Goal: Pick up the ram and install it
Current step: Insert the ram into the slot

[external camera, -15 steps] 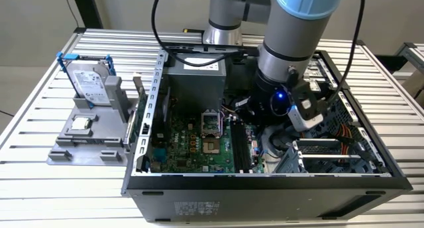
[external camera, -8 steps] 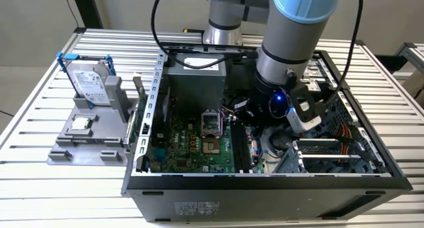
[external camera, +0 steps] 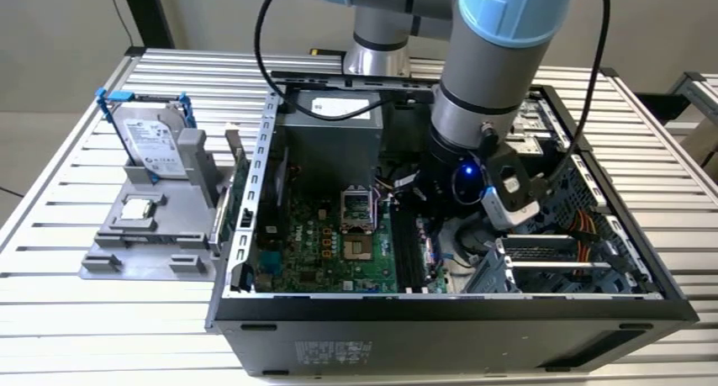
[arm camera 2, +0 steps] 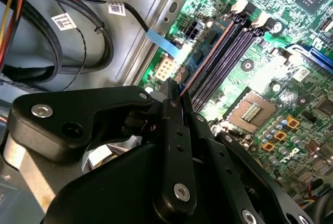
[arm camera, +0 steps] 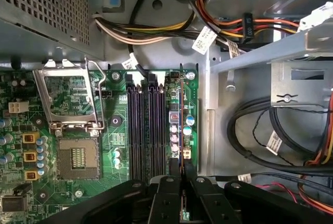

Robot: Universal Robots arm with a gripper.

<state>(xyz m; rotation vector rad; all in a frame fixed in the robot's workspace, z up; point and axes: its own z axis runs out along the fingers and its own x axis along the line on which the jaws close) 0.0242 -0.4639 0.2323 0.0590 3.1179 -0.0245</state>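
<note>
In both wrist views my gripper (arm camera: 182, 168) (arm camera 2: 174, 87) is shut on the ram (arm camera: 181, 122) (arm camera 2: 207, 53). The ram is a thin board seen edge-on, held upright off to the side of the motherboard's long slots, over the small parts between them and the bare case floor. Beside it lie the empty long black slots (arm camera: 145, 130) (arm camera 2: 231, 52). The ram is not in its slot. In the exterior view the gripper (external camera: 438, 224) reaches down inside the open computer case (external camera: 449, 306), over the motherboard's slot area.
The open processor socket (arm camera: 78, 153) (external camera: 356, 214) lies beside the slots. Cable bundles (arm camera: 291, 130) and a metal drive cage (external camera: 550, 260) crowd the other side. The power supply (external camera: 331, 134) fills the case's far end. Outside the case, a grey stand (external camera: 146, 251) carries a hard drive (external camera: 151, 138).
</note>
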